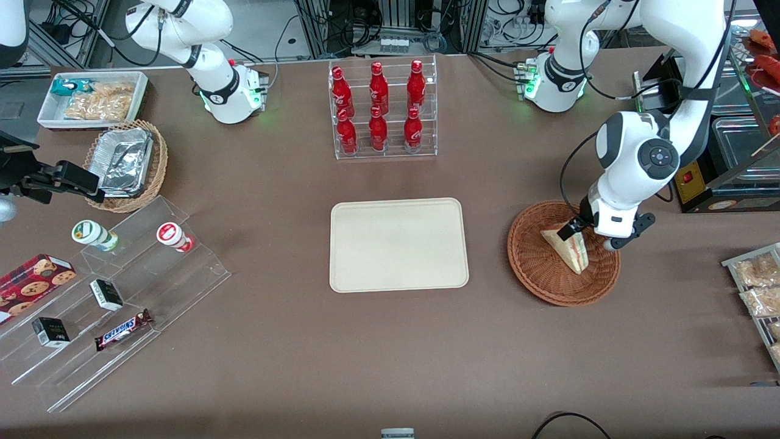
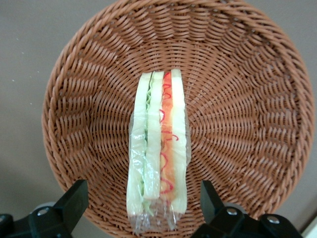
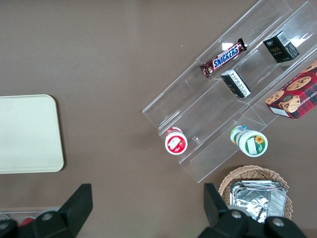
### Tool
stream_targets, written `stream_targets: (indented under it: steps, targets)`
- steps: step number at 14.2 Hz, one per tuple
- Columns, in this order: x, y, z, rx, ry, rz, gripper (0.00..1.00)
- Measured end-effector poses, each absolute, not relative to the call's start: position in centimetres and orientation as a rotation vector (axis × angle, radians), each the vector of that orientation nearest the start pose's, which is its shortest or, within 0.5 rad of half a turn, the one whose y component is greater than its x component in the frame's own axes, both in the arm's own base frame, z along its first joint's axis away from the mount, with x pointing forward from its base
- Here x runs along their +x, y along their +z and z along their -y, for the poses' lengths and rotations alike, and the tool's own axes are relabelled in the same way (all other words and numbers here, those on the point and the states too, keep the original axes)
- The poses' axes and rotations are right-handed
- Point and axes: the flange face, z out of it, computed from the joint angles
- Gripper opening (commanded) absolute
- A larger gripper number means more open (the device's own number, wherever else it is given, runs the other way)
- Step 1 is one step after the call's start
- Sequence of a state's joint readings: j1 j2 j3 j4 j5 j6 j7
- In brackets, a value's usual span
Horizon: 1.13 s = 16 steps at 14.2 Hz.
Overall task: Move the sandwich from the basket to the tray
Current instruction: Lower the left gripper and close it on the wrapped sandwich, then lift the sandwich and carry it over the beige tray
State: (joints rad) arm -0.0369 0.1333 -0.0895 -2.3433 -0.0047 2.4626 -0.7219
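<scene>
Carefully now: your gripper (image 2: 141,208) hangs over the sandwich (image 2: 158,148) with its fingers (image 2: 74,201) spread wide on either side, touching nothing. The wedge stands on edge in the reddish-brown basket (image 2: 247,99), wrapped in clear film, so I judge a hard squeeze could crush the soft bread, or the slick film could let it slip free. Apart from it the basket holds nothing; the tray (image 1: 399,244) sits bare toward the parked arm.

We see a broad desk (image 1: 274,353) with a matte brown top, evenly lit from above with only soft shadows. Along its edge farthest from the front camera, metal framing (image 1: 317,27) stands with tangled black cables (image 1: 359,30).
</scene>
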Motion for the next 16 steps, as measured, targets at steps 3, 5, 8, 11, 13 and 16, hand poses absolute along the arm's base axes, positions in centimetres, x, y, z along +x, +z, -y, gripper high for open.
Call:
stream_targets:
  steps: [3,5,8,11,13,16]
  targets:
    - [51.0,25.2,6.5,-3.008,0.033,0.947,0.33]
    - [50.9,24.3,6.5,-2.992,0.051,0.984,0.06]
    - [51.2,24.7,6.6,-2.997,0.042,0.978,0.00]
    - [52.8,26.5,7.6,-3.053,-0.011,0.845,0.04]
    - [53.8,28.2,9.3,-3.107,0.000,0.616,0.06]
    - [55.9,31.7,13.1,-3.124,0.125,0.374,0.04]
